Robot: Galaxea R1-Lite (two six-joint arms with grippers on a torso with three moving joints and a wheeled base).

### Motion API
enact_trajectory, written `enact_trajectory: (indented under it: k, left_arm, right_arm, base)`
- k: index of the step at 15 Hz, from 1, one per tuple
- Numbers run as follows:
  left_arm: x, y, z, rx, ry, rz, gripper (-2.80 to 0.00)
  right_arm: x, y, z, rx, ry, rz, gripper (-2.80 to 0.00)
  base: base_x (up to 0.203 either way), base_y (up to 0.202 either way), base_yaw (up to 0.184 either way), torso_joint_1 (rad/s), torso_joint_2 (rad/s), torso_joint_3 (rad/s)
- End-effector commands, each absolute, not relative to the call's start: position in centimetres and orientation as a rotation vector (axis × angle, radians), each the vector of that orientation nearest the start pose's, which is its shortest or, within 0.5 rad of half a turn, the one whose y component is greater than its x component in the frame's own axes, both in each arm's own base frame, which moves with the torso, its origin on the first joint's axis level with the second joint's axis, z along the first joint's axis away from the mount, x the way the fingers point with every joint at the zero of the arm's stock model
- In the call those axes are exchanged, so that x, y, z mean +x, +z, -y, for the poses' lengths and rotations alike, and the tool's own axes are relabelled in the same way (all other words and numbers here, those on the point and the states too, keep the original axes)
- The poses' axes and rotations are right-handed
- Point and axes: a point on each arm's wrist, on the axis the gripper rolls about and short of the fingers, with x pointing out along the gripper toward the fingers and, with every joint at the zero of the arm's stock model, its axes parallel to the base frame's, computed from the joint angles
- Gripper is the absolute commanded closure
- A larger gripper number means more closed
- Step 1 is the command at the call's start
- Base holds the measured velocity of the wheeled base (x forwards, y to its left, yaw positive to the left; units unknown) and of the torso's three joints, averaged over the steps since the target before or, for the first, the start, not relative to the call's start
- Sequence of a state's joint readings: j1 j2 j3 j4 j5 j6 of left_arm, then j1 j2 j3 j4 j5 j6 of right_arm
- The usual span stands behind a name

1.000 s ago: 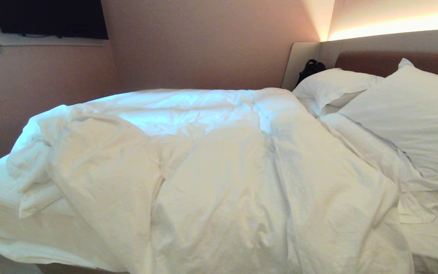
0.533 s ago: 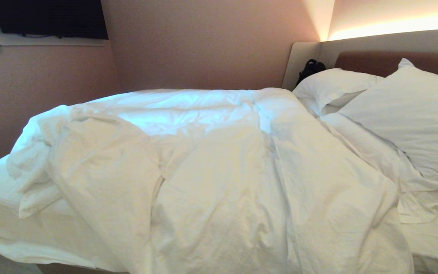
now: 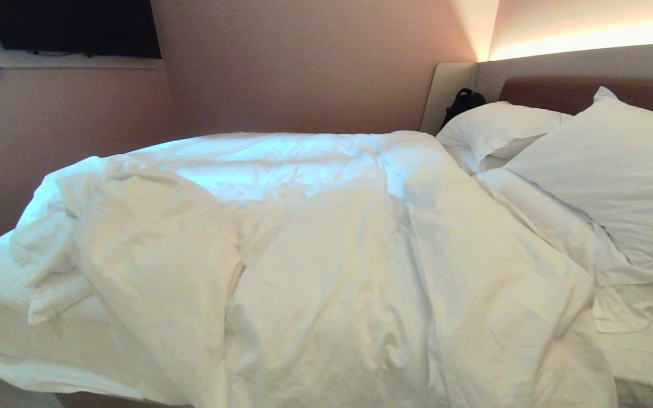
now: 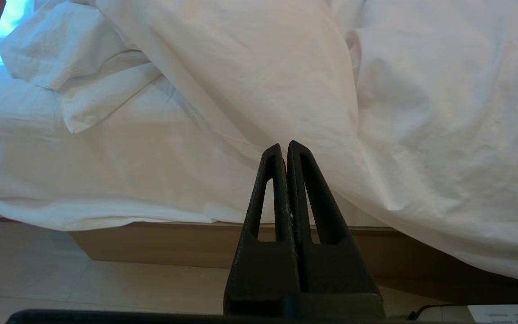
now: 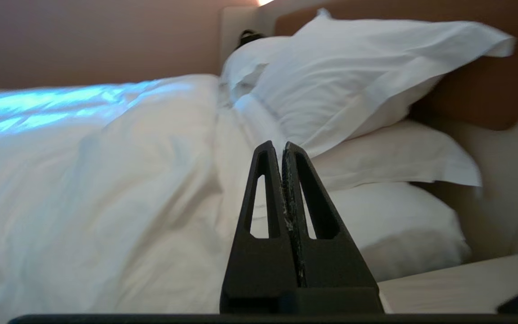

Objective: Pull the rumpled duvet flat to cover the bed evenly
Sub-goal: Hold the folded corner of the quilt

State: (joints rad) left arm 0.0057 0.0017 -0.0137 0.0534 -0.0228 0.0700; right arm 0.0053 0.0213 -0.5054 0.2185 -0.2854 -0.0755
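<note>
Right, you're looking at the puffy, wrinkled white duvet (image 3: 326,255) heaped across the middle of the wide low bed with its tan wooden base (image 4: 160,243) and brown padded headboard (image 3: 564,93). You can see the duvet bunched in thick folds on the robot's left, where a rumpled corner (image 3: 54,272) is doubled back on itself, and its near edge spills over the side of the mattress toward you. At the head end two plump white rectangular pillows (image 3: 615,170) lean against the headboard, one behind the other, with a small black object (image 3: 462,102) tucked in the corner beyond them.

Neither arm shows from the head camera. Down low, your black left gripper (image 4: 284,146) has its two fingers pressed together, holding nothing; it points at the duvet's hanging edge, just above the wooden base and pale floor (image 4: 106,288), though you can't tell whether the tips touch the cloth. Your black right gripper (image 5: 281,146) is likewise squeezed closed and empty, aimed toward the pillows, with a third flat white pillow (image 5: 398,157) lying beneath the upper one, and a pale bedside surface (image 5: 461,283) close by.
</note>
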Motion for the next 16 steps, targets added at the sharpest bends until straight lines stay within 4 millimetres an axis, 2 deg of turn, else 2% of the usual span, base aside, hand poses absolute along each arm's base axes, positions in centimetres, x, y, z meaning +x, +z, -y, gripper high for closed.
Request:
enact_trajectory:
  k: [1, 8, 14, 16]
  left_arm:
    - [-2.4, 7.4, 0.1, 0.07, -0.018, -0.041, 0.0]
    - [-2.4, 7.4, 0.1, 0.07, -0.018, -0.041, 0.0]
    - [-2.4, 7.4, 0.1, 0.07, -0.018, -0.042, 0.0]
    - [-2.4, 7.4, 0.1, 0.07, -0.018, -0.042, 0.0]
  right_arm:
    - [-8.2, 17.5, 0.6, -0.043, -0.254, 0.244, 0.0]
    - [-6.6, 15.2, 0.6, -0.018, -0.231, 0.157, 0.0]
    - [-5.2, 13.3, 0.2, -0.028, -0.06, 0.096, 0.0]
    - [-4.9, 12.8, 0.2, -0.03, -0.051, 0.086, 0.0]
  base:
    - [0.0, 0.0, 0.0, 0.0, 0.0, 0.0]
    - [0.0, 0.0, 0.0, 0.0, 0.0, 0.0]
    - [0.0, 0.0, 0.0, 0.0, 0.0, 0.0]
    - [0.0, 0.0, 0.0, 0.0, 0.0, 0.0]
